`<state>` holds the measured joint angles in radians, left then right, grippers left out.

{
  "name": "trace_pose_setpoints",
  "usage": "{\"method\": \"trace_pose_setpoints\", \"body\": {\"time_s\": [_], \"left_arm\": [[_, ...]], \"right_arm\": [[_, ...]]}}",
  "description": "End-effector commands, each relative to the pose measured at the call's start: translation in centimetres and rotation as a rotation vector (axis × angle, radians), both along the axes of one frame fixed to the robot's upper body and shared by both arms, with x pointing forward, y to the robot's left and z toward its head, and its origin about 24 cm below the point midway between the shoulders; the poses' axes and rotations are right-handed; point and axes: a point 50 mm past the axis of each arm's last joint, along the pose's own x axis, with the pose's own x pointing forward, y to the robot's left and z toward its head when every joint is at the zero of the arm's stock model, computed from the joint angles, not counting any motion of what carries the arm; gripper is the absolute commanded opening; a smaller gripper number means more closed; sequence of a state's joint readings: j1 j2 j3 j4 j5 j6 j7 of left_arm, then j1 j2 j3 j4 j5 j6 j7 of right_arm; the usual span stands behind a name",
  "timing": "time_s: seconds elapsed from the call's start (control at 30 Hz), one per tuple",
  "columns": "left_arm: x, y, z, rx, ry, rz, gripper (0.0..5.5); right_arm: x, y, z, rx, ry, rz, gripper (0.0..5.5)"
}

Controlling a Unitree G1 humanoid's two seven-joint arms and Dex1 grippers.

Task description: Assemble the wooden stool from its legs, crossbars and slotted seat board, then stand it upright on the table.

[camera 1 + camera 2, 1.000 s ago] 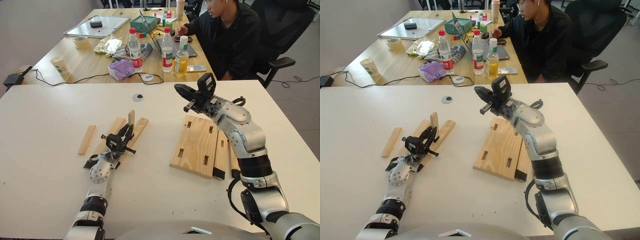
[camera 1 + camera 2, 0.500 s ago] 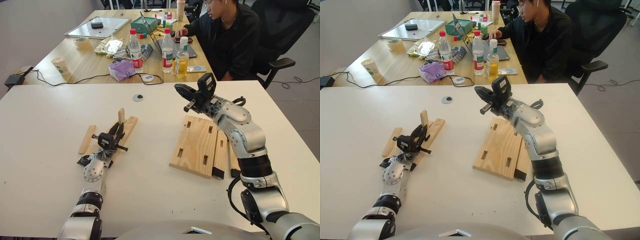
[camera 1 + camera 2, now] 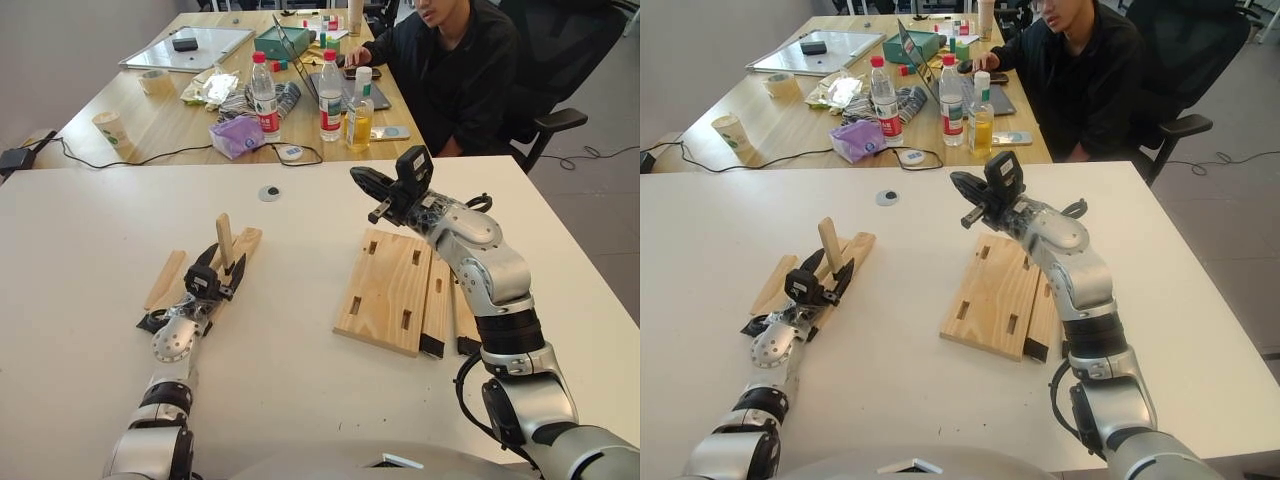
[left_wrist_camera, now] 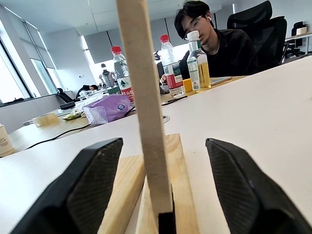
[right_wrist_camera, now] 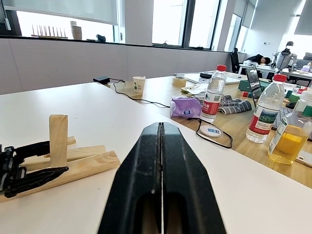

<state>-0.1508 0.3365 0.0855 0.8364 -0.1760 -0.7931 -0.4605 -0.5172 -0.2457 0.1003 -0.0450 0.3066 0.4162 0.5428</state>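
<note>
Seat board (image 3: pixel 385 290) — one, upright strip (image 3: pixel 225 238) — one, three flat strips (image 3: pixel 166 278) by it

You held the left gripper (image 3: pixel 222 262) low and far forward, its fingers (image 4: pixel 92 185) spread wide apart. You held the right gripper (image 3: pixel 358 178) raised, elbow bent, its fingers pressed together.

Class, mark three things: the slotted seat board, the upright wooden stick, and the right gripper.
slotted seat board (image 3: pixel 388 285), left eye view, bare top between slots
upright wooden stick (image 3: pixel 226 238), left eye view, mid-length
right gripper (image 5: pixel 162 130), right wrist view, seam between fingertips
</note>
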Motion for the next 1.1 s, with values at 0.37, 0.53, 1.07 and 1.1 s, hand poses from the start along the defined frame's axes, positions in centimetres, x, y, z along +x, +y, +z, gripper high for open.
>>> {"method": "trace_pose_setpoints", "body": {"time_s": [0.37,0.53,1.07,1.1], "left_arm": [[0.0,-3.3,5.1,-0.070,0.153,-0.063,4.53],[0.5,-3.4,5.7,-0.036,0.231,-0.050,4.53],[1.4,-3.4,6.9,-0.040,0.185,0.004,4.53],[1.4,-3.3,6.9,-0.052,0.188,0.016,4.53]], "right_arm": [[-0.5,-0.1,-0.2,0.004,-0.014,-0.032,0.00],[-0.6,-0.3,-0.3,0.007,-0.014,-0.049,0.00],[-0.6,-0.6,-0.6,-0.002,-0.005,-0.058,0.00],[-0.6,-0.6,-0.6,-0.002,-0.005,-0.057,0.00]]}}
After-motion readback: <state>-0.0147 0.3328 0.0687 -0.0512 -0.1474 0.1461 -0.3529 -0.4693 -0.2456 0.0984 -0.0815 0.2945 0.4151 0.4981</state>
